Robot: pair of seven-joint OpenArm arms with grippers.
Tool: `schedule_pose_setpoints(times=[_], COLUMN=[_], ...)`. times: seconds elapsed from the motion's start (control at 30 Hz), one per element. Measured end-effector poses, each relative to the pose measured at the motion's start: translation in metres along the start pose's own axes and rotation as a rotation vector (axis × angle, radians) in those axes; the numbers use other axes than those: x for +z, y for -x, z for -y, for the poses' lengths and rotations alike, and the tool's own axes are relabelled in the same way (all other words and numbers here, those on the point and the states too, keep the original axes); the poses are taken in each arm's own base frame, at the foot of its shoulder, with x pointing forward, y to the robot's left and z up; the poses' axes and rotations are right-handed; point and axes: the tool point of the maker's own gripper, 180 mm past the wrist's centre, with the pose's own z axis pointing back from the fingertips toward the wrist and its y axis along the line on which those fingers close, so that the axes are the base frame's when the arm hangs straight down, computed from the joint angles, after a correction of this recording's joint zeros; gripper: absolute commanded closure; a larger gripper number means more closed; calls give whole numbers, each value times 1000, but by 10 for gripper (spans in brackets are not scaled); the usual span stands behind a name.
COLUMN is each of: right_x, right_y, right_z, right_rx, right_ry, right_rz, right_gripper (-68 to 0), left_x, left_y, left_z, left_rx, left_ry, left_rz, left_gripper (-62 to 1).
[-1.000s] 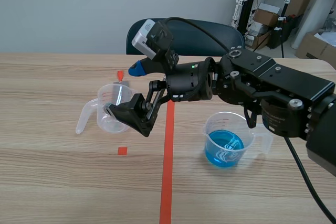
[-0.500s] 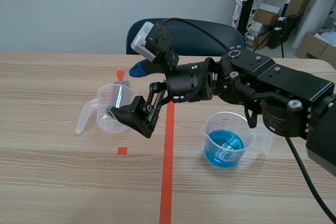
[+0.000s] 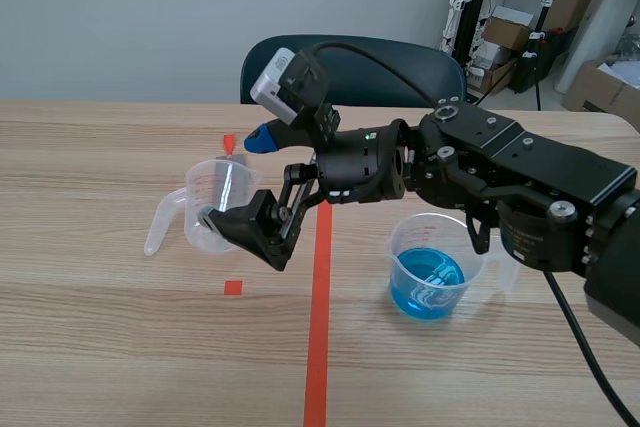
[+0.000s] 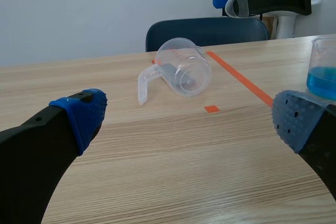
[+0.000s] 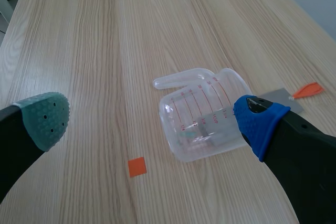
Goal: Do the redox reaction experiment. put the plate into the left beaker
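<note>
R arm (image 3: 480, 172) spans table (image 3: 100, 347) above blue beaker (image 3: 428, 269), blocks R approach. R gripper (image 3: 238, 177), fingers spread, brackets L beaker (image 3: 205, 212). Room L of & in front of 2 beakers.

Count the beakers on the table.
2. One clear beaker left of the orange tape line; one beaker holding blue liquid right of it. No others visible.

The right fingers (image 3: 250, 231) cover part of the left beaker (image 3: 209, 190).
</note>
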Motion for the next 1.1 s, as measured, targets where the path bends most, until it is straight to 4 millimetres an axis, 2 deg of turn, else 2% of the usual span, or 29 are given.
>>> schedule_pose_setpoints(times=[0.2,1.1], right_x=[0,0], right_y=[6,1], right_z=[-5,-5], right_rx=[-18,-18], right_ry=[-4,-4], right_rz=[-7,21], right_gripper=[-679,-679], left_x=[0,-5], left_y=[0,0], left_z=[0,-1], left_rx=[0,-4], left_ry=[0,0], left_rz=[0,16], left_gripper=[-623,-623])
